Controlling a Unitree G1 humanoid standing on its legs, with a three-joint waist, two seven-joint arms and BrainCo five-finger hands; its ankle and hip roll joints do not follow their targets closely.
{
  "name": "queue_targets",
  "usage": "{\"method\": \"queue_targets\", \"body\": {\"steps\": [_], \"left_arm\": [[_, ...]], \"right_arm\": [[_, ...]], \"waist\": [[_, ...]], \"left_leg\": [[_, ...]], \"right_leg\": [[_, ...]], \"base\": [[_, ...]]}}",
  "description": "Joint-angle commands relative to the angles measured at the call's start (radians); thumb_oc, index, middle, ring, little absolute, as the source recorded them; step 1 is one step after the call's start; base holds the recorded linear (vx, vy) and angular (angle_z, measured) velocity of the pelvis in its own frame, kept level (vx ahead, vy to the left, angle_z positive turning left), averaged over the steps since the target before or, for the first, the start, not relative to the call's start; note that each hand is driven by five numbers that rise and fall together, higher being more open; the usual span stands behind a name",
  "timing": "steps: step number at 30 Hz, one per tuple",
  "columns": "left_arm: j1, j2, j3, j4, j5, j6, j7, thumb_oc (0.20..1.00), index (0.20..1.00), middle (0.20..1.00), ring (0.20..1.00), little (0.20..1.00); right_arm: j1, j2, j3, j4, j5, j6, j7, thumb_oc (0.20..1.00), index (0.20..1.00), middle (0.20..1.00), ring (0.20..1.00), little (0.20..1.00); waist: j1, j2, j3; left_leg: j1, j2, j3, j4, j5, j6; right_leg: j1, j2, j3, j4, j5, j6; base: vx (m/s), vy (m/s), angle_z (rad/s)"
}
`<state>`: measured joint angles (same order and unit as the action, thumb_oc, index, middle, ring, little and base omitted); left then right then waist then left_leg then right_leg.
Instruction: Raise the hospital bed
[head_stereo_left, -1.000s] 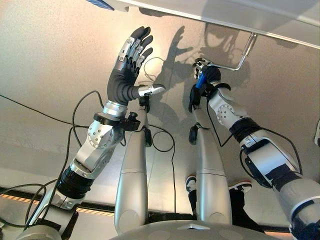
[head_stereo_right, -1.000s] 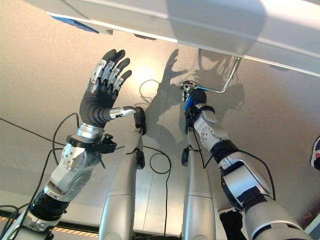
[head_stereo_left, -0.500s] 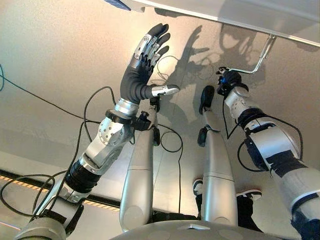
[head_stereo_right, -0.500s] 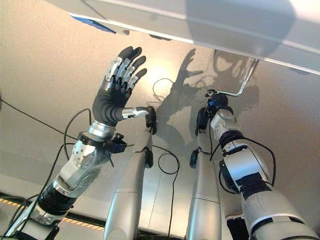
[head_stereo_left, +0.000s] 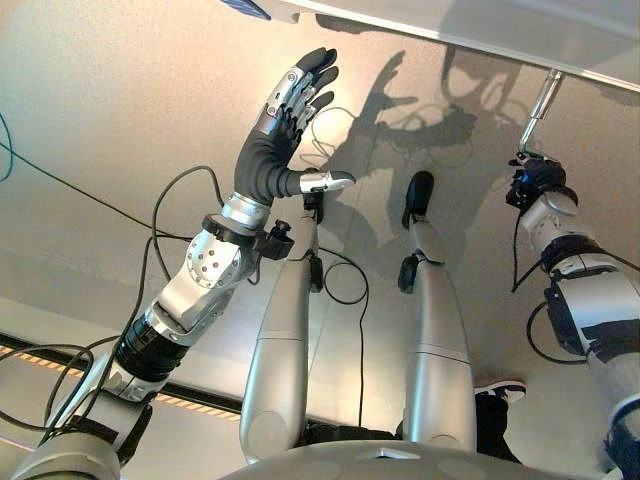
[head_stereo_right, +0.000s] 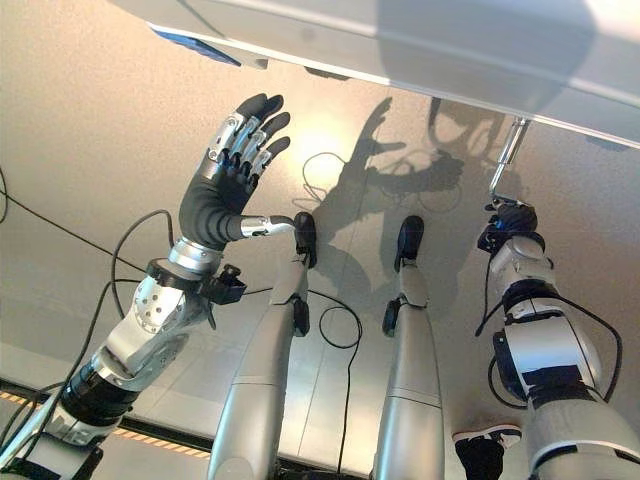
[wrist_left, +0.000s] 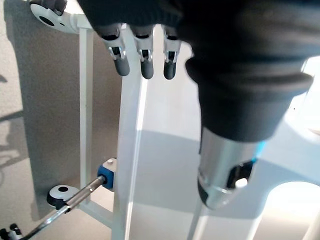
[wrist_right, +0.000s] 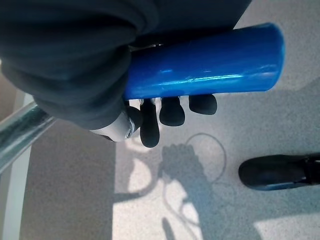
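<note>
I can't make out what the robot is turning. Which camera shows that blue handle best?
The right wrist view: the blue handle crosses the upper middle of the frame, with the right hand curled round it. In the eye views that hand covers it, at the end of the metal crank rod.

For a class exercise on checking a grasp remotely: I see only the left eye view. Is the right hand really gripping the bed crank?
Observer: Yes. Its wrist view shows the right hand with fingers curled round the crank's blue handle.
Operator: Where does the crank meet the bed?
Observer: The left wrist view shows a metal shaft entering a blue collar on the white bed frame.
</note>
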<state>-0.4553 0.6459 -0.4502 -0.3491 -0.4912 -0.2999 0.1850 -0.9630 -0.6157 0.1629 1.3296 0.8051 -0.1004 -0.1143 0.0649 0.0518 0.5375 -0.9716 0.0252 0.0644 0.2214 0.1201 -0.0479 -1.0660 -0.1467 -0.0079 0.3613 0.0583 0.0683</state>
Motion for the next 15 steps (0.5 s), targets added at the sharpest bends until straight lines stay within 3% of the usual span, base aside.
{"method": "queue_targets", "body": {"steps": [1, 10, 11, 12, 13, 14, 15], "left_arm": [[0.047, -0.016, 0.058, -0.111, 0.036, -0.06, -0.022, 1.0, 1.0, 1.0, 1.0, 1.0], [0.088, 0.012, 0.125, -0.129, 0.046, -0.069, -0.014, 1.0, 1.0, 1.0, 1.0, 1.0], [0.111, 0.011, 0.164, -0.144, 0.055, -0.073, -0.015, 1.0, 1.0, 1.0, 1.0, 1.0], [0.112, 0.011, 0.163, -0.145, 0.054, -0.073, -0.016, 1.0, 1.0, 1.0, 1.0, 1.0], [0.161, 0.009, 0.211, -0.167, 0.073, -0.069, -0.01, 1.0, 1.0, 1.0, 1.0, 1.0], [0.153, 0.01, 0.21, -0.166, 0.073, -0.068, -0.01, 1.0, 1.0, 1.0, 1.0, 1.0], [0.18, 0.018, 0.239, -0.175, 0.079, -0.07, -0.014, 1.0, 1.0, 1.0, 1.0, 1.0]], "right_arm": [[0.244, -0.179, -0.117, 0.117, 0.071, 0.02, -0.072, 0.2, 0.2, 0.2, 0.2, 0.2], [0.366, -0.251, -0.163, -0.042, 0.102, -0.047, -0.051, 0.2, 0.2, 0.2, 0.2, 0.2], [0.445, -0.253, -0.182, -0.213, 0.126, -0.095, -0.026, 0.2, 0.2, 0.2, 0.2, 0.2], [0.453, -0.251, -0.187, -0.219, 0.125, -0.095, -0.028, 0.2, 0.2, 0.2, 0.2, 0.2], [0.638, -0.207, -0.224, -0.656, 0.117, -0.157, -0.037, 0.2, 0.2, 0.2, 0.2, 0.2], [0.638, -0.206, -0.231, -0.661, 0.114, -0.155, -0.04, 0.2, 0.2, 0.2, 0.2, 0.2], [0.74, -0.211, -0.287, -0.882, 0.134, -0.2, -0.018, 0.2, 0.2, 0.2, 0.2, 0.2]], "waist": [[-0.086, 0.044, -0.018], [-0.128, -0.012, -0.018], [-0.147, -0.032, -0.018], [-0.146, -0.033, -0.018], [-0.174, -0.062, -0.018], [-0.172, -0.062, -0.018], [-0.188, -0.078, -0.018]], "left_leg": [[0.018, -0.01, -0.04, 0.085, -0.125, -0.007], [0.016, -0.002, -0.037, 0.09, -0.125, -0.013], [0.013, -0.001, -0.036, 0.089, -0.124, -0.015], [0.014, -0.002, -0.036, 0.089, -0.123, -0.015], [0.02, 0.002, -0.033, 0.091, -0.129, -0.015], [0.01, 0.001, -0.032, 0.087, -0.12, -0.015], [0.006, 0.002, -0.033, 0.088, -0.119, -0.016]], "right_leg": [[0.054, 0.01, -0.016, -0.034, -0.026, 0.086], [0.055, 0.019, -0.015, -0.035, -0.022, 0.087], [0.052, 0.022, -0.013, -0.037, -0.02, 0.087], [0.052, 0.021, -0.012, -0.037, -0.021, 0.088], [0.058, 0.023, -0.009, -0.034, -0.026, 0.089], [0.048, 0.023, -0.008, -0.038, -0.016, 0.089], [0.044, 0.023, -0.007, -0.037, -0.014, 0.09]], "base": [[0.0, 0.0, 0.0], [0.0, -0.009, 0.02], [0.0, 0.0, 0.0], [0.0, 0.0, 0.0], [-0.01, -0.002, -0.05], [-0.01, -0.009, -0.07], [-0.02, -0.009, -0.1]]}}
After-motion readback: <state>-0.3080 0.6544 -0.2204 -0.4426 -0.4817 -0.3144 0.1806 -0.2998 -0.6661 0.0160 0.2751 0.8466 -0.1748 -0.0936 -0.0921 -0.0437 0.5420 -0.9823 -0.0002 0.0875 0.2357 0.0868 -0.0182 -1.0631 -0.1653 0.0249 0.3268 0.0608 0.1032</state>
